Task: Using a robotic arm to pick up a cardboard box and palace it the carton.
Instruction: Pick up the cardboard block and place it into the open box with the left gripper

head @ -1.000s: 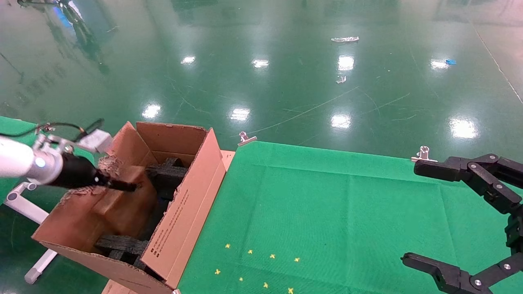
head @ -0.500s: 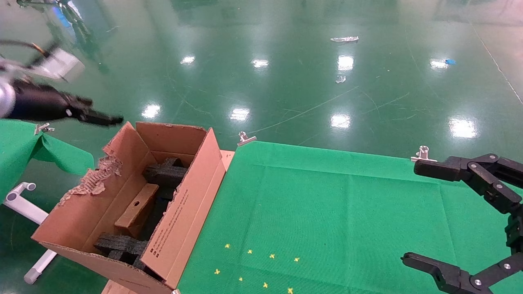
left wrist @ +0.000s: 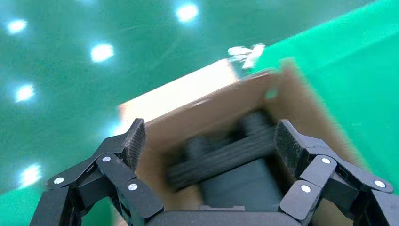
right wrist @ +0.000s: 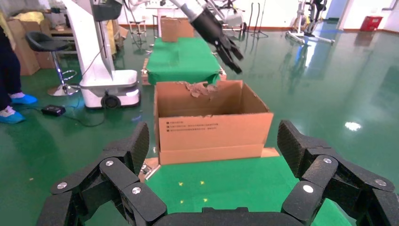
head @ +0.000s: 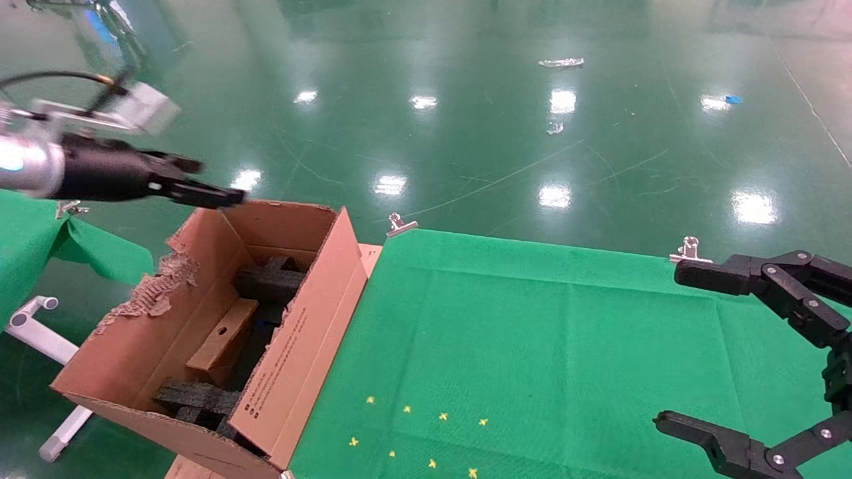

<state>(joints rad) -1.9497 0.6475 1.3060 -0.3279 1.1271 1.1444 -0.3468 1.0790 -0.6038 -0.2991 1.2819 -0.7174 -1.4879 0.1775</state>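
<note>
The cardboard box [head: 223, 336] lies inside the carton [head: 293, 346] between black foam blocks [head: 269, 283]. The left tool [head: 219, 196] hangs above, released and empty. The right tool [head: 672, 346] waits wide apart over the tabletop [head: 532, 332].

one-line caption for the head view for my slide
Left gripper open above the carton, cardboard box inside; right gripper open over the green table.

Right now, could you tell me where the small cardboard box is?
In the head view, the cardboard box lies inside the carton at the robot's left, leaning between the black foam blocks.
</note>
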